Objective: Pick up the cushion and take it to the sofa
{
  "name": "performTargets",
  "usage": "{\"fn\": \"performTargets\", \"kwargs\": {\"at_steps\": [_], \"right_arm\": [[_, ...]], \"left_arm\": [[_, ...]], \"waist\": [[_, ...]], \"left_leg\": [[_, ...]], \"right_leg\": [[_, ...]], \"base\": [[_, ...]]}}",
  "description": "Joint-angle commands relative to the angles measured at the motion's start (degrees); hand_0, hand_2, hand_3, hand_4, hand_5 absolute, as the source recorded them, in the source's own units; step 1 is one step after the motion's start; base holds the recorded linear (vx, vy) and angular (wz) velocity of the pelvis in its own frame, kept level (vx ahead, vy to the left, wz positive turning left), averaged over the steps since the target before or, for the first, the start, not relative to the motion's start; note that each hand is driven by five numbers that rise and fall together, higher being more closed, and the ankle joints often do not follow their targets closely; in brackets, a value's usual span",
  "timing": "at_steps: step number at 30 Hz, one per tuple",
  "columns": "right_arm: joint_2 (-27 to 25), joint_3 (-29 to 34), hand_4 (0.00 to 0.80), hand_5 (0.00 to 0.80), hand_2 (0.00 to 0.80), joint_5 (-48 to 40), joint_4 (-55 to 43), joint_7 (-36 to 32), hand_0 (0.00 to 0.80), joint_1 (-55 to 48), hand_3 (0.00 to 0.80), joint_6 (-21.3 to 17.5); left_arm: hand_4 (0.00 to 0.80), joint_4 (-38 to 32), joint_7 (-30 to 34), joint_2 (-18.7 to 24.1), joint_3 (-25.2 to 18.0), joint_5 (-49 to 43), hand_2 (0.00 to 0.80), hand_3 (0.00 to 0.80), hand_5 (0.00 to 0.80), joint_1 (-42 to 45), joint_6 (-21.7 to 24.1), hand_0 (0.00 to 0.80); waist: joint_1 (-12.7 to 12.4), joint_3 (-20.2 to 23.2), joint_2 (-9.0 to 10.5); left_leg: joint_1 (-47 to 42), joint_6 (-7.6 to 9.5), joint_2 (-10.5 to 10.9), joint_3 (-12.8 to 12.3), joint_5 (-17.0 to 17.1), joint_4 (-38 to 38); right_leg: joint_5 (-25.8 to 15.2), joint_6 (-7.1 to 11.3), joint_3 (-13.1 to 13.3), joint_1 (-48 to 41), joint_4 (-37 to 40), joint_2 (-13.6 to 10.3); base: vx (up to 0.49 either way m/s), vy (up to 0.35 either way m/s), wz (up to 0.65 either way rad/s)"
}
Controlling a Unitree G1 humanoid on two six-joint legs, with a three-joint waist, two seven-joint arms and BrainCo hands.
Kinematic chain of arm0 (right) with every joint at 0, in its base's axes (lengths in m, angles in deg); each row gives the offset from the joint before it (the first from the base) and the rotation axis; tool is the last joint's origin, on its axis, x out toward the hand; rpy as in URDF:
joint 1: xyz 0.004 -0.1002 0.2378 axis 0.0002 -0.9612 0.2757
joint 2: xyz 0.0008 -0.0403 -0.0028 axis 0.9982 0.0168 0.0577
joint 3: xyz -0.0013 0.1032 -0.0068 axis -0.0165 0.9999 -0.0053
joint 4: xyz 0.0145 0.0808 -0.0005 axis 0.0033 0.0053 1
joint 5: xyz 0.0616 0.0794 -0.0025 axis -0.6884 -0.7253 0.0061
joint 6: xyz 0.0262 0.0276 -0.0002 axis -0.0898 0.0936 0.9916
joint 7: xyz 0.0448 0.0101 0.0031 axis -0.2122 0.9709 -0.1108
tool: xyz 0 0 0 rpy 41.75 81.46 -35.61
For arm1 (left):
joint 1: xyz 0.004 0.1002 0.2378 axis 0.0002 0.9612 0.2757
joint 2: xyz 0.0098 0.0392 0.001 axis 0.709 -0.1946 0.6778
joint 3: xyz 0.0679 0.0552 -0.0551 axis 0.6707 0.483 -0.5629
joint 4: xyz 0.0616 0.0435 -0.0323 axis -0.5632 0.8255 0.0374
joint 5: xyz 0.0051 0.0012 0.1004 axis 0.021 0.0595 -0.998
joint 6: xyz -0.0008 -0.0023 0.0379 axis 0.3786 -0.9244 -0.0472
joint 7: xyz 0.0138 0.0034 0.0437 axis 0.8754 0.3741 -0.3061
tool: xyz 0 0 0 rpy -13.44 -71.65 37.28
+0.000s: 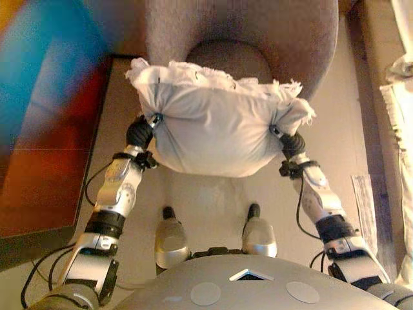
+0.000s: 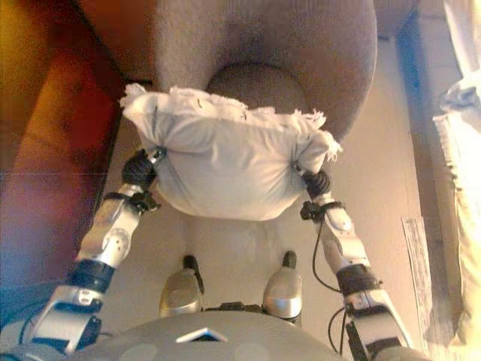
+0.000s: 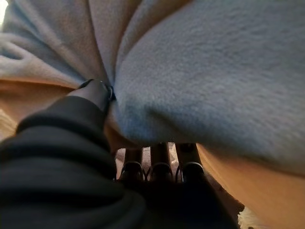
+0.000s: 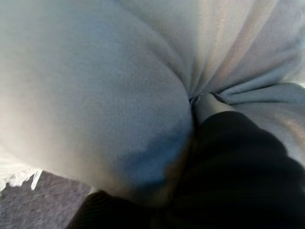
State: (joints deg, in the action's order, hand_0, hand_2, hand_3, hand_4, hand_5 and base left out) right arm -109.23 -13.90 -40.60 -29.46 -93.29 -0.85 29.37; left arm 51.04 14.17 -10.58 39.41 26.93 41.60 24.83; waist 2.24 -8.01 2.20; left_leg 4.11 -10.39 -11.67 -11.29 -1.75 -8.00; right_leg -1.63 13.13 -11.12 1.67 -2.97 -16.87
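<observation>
Two hands carry a pale grey cushion (image 1: pixel 213 132) clear of the beige floor (image 1: pixel 213 203), one at each end. On the robot's left, the left hand (image 1: pixel 143 131) presses into the cushion's side, its thumb dug into a deep crease in the fabric while its fingers (image 3: pixel 159 160) run underneath the bulging cover; it grips the cushion. On the opposite end, the right hand (image 1: pixel 288 141) is sunk into the other side, its thumb likewise buried in a pucker of cloth, and it too grips the cushion, though its fingers are hidden beneath the fabric. The cushion sags between the two hands, its far edge trimmed with a ragged white fringe (image 1: pixel 213 79) that stands up along the top. Just beyond the cushion stands a grey upholstered armchair (image 1: pixel 303 45) with a rounded seat (image 1: pixel 229 57) that shows behind the fringe. Off to the left lies a dark reddish surface (image 1: pixel 45 168), too blurred to identify.
</observation>
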Motion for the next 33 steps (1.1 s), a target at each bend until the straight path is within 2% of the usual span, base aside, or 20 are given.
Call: {"fn": "performTargets", "kwargs": {"at_steps": [1, 6, 9, 14, 22, 33], "right_arm": [[1.00, 1.78, 0.800, 0.800, 0.800, -1.49, -8.08, -3.99, 0.800, 1.31, 0.800, -2.77], [1.03, 1.77, 0.800, 0.800, 0.800, -2.39, -9.44, -4.00, 0.800, -0.12, 0.800, -1.78], [0.85, 1.41, 0.800, 0.800, 0.800, 0.72, -10.79, -5.54, 0.800, -1.31, 0.800, -2.45], [0.65, 1.09, 0.800, 0.800, 0.800, -1.66, -12.20, -3.03, 0.800, -2.65, 0.800, -3.21], [0.24, 0.04, 0.800, 0.800, 0.800, -2.91, -13.14, -3.66, 0.800, -2.45, 0.800, -4.31], [0.35, 0.40, 0.800, 0.800, 0.800, -4.11, -13.73, -4.07, 0.800, -3.32, 0.800, -3.09]], "left_arm": [[0.800, -6.04, 4.29, -2.24, -1.51, 1.46, 0.800, 0.800, 0.800, -1.42, 1.98, 0.800], [0.800, -8.71, 3.74, -1.50, -2.50, 0.63, 0.800, 0.800, 0.800, 0.04, 0.83, 0.800], [0.800, -10.77, 4.80, -2.00, -3.32, 1.82, 0.800, 0.800, 0.800, 1.66, 1.09, 0.800], [0.800, -12.54, 3.19, -2.12, -3.63, 2.02, 0.800, 0.800, 0.800, 3.51, 2.18, 0.800], [0.800, -13.79, 3.59, -1.97, -2.58, 2.65, 0.800, 0.800, 0.800, 3.64, 3.34, 0.800], [0.800, -15.41, 3.78, -1.50, -3.43, 3.07, 0.800, 0.800, 0.800, 4.62, 2.32, 0.800]], "waist": [[-0.83, 6.49, -1.47], [-1.02, 7.49, -1.64], [-1.09, 7.64, -1.61], [-0.98, 7.58, -1.70], [-1.11, 7.35, -1.69], [-1.08, 7.13, -1.75]], "left_leg": [[-3.15, 3.11, -0.56, -1.17, 3.90, 6.25], [-5.32, 2.60, -0.36, -2.07, 4.68, 8.91], [-5.94, 2.39, -0.35, -2.47, 4.70, 9.50], [-6.71, 2.30, -0.33, -2.82, 5.39, 11.32], [-7.02, 2.11, -0.53, -2.76, 5.15, 11.29], [-7.80, 2.06, -0.52, -2.99, 5.02, 11.58]], "right_leg": [[-5.25, 0.55, -1.88, 1.68, 1.79, -0.18], [-5.50, 0.62, -4.13, -0.66, 4.11, 0.66], [-5.68, 0.53, -4.82, -1.36, 4.99, 0.92], [-5.54, 0.23, -5.21, -1.88, 5.62, 1.65], [-4.95, 0.01, -5.16, -2.32, 5.78, 1.93], [-5.09, 0.16, -5.15, -3.31, 6.50, 1.76]], "base": [[0.015, -0.007, 0.05], [0.000, 0.000, 0.00], [0.000, 0.000, 0.00], [-0.005, 0.003, -0.01], [0.000, 0.000, 0.00], [0.000, 0.000, 0.00]]}}
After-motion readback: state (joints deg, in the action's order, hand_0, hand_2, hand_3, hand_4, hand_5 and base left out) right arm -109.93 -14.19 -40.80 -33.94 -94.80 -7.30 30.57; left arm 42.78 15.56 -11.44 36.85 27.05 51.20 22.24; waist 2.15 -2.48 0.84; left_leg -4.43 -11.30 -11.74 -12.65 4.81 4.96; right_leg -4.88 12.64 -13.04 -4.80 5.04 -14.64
